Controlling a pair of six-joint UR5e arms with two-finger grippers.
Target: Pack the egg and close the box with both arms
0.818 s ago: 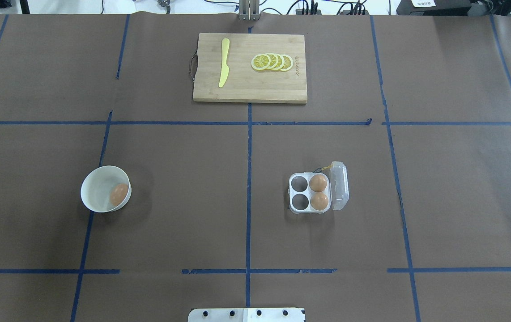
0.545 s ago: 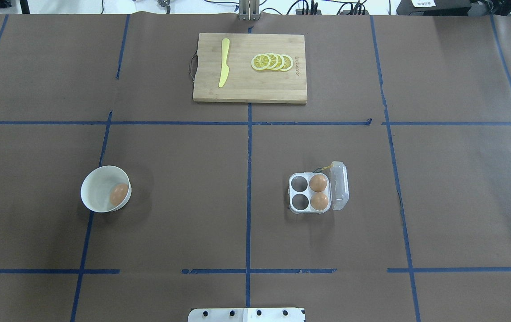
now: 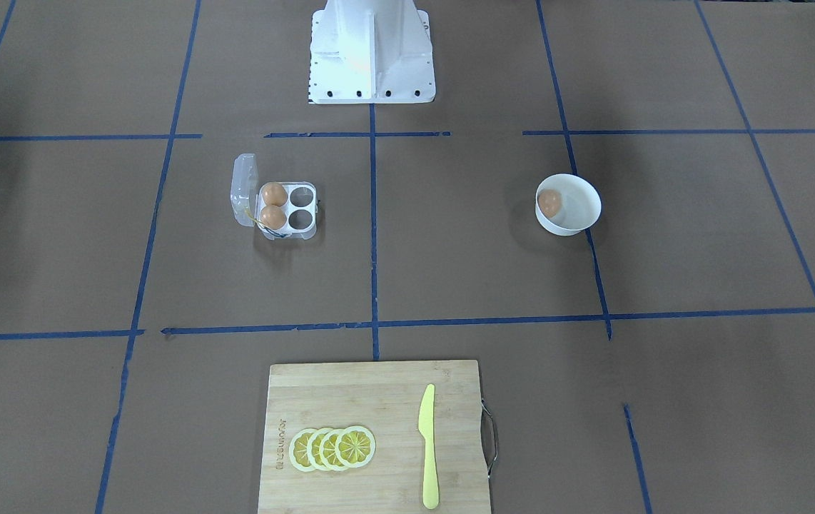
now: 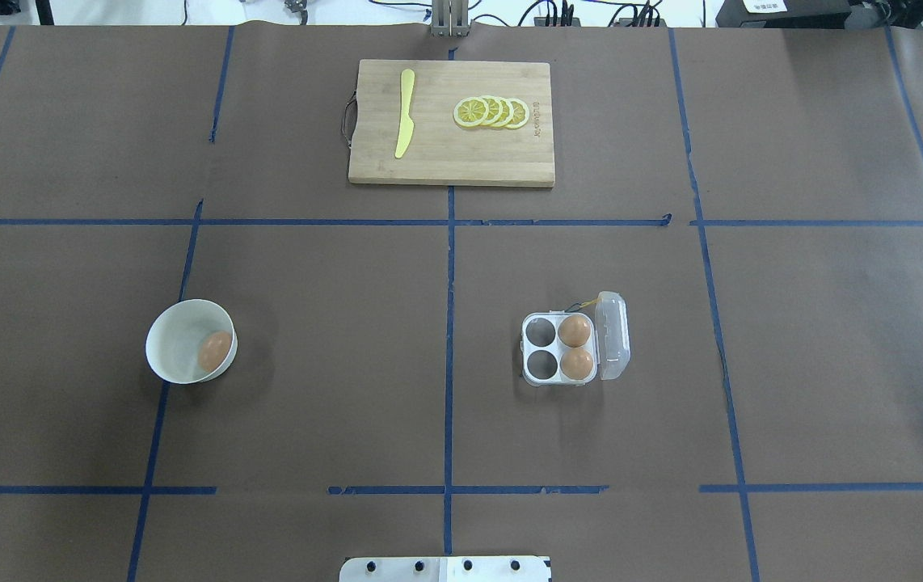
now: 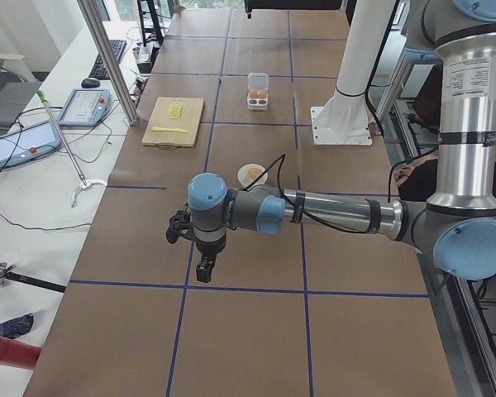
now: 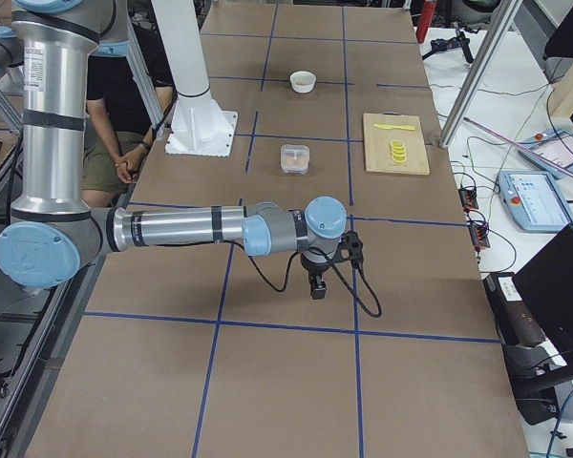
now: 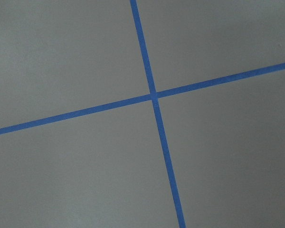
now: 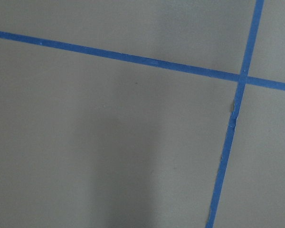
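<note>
Inside white bowl (image 4: 173, 343): egg (image 4: 215, 351) | well apart from left gripper (image 5: 204, 271) | right gripper (image 6: 316, 286) likewise | jaw states: cannot tell

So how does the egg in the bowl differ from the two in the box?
The bowl egg lies alone, tilted against the wall of the white bowl; the box eggs stand on end, each in its own cell by the open lid. All are smooth, light brown.
</note>
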